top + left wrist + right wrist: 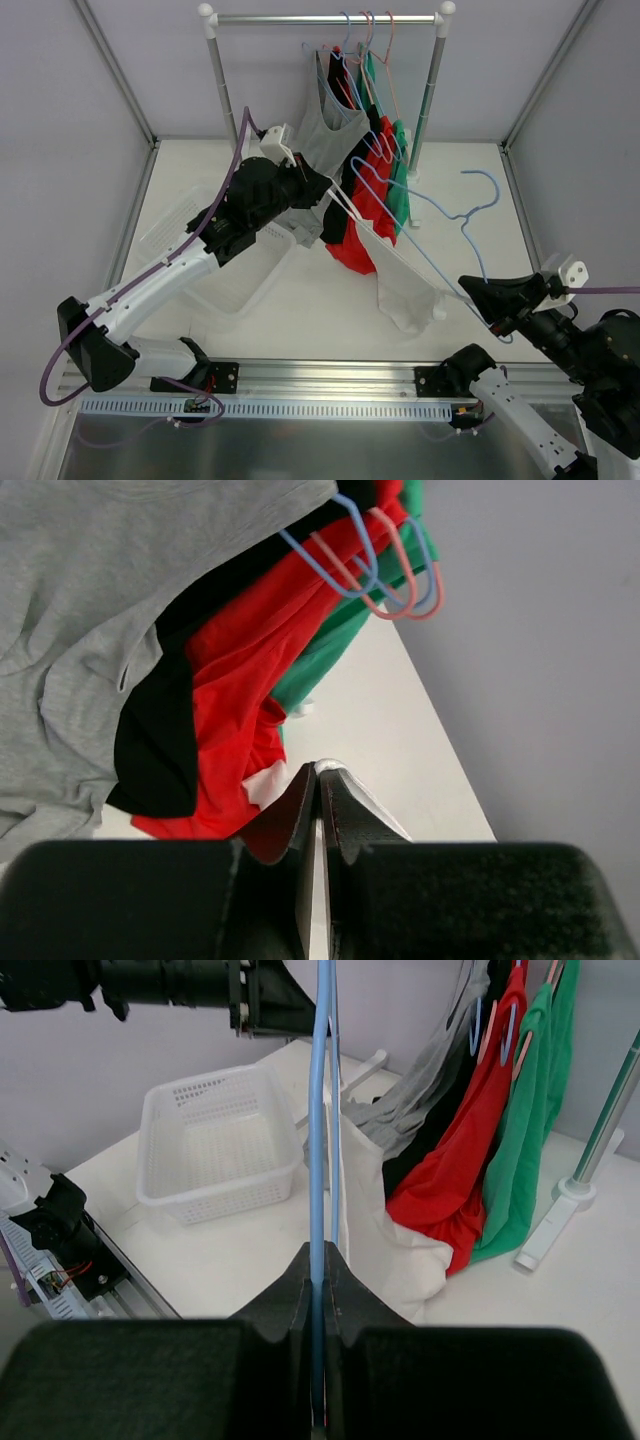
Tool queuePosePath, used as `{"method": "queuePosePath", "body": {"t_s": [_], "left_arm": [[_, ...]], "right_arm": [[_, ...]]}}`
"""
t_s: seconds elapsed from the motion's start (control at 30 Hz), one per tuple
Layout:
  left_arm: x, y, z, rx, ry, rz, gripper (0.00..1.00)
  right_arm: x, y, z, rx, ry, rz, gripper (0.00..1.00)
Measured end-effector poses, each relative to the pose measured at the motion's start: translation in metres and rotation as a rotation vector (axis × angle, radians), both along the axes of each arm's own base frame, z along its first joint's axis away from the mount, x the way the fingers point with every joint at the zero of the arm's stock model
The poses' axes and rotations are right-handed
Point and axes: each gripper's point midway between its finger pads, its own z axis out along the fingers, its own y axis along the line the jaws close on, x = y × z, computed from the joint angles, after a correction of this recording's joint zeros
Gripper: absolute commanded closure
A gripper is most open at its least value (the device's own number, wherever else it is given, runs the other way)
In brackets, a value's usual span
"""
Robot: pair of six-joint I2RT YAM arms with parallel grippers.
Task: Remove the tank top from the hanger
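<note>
Right claw [318,1260] is pinched shut on the thin wire of the light blue hanger [320,1110], which runs straight up out of its fingertips in the right wrist view. From above, this claw sits near the right front of the surface [330,310] and holds the hanger tilted in the air, with the hook pointing up and to the far right. The other end of the frame reaches left toward the hanging clothes. The white tank top [400,280] is on the hanger, stretched between the near end of the frame and the left claw. Its body sags just left of the right claw, and its bottom appears to reach the surface. Left claw [318,780] is closed almost completely on a thin white strip of fabric, which seems to be a strap of the tank top. In the overhead view the strap stretches taut from this claw, right and toward the near side, to the garment. The left claw hovers in front of the clothes rail [325,18], close against the grey tank top [320,135]. A black garment [150,750], a red garment [365,215] and a green garment [400,190] hang beside the grey one. A white mesh basket [215,1195] rests on the surface at the left, under the left arm.
</note>
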Motion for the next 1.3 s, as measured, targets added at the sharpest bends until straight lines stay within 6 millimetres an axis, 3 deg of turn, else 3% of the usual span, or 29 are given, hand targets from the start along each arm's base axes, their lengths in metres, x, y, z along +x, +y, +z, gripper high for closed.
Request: {"method": "queuePosePath", "body": {"t_s": [0.17,0.3,0.47,0.6,0.77,0.87,1.0,1.13,1.3], "left_arm": [[0.009,-0.007,-0.029,0.049,0.059,-0.014,1.00],[0.005,-0.015,-0.035,0.052,0.076,-0.058,1.00],[-0.010,-0.036,-0.034,0.019,0.082,-0.201,0.82],[-0.039,-0.071,-0.041,-0.043,0.074,-0.433,0.83],[-0.101,-0.119,-0.080,-0.032,0.140,-0.730,0.85],[-0.134,-0.136,-0.107,-0.005,0.192,-0.850,0.84],[-0.150,-0.139,-0.140,0.036,0.248,-0.888,0.46],[-0.149,-0.133,-0.161,0.067,0.277,-0.864,0.30],[-0.143,-0.128,-0.167,0.096,0.256,-0.824,0.24]], "right_arm": [[-0.002,-0.001,0.015,0.029,-0.046,0.000,1.00],[0.000,-0.001,0.017,0.035,-0.052,-0.008,1.00],[0.021,0.002,0.024,0.099,-0.117,-0.059,1.00],[0.048,0.009,0.016,0.192,-0.205,-0.103,1.00],[0.083,0.022,0.009,0.291,-0.307,-0.141,1.00],[0.092,0.023,0.029,0.357,-0.372,-0.158,1.00],[0.093,0.021,0.059,0.440,-0.460,-0.163,1.00],[0.095,0.022,0.075,0.485,-0.510,-0.157,1.00],[0.093,0.018,0.087,0.529,-0.551,-0.168,1.00]]}}
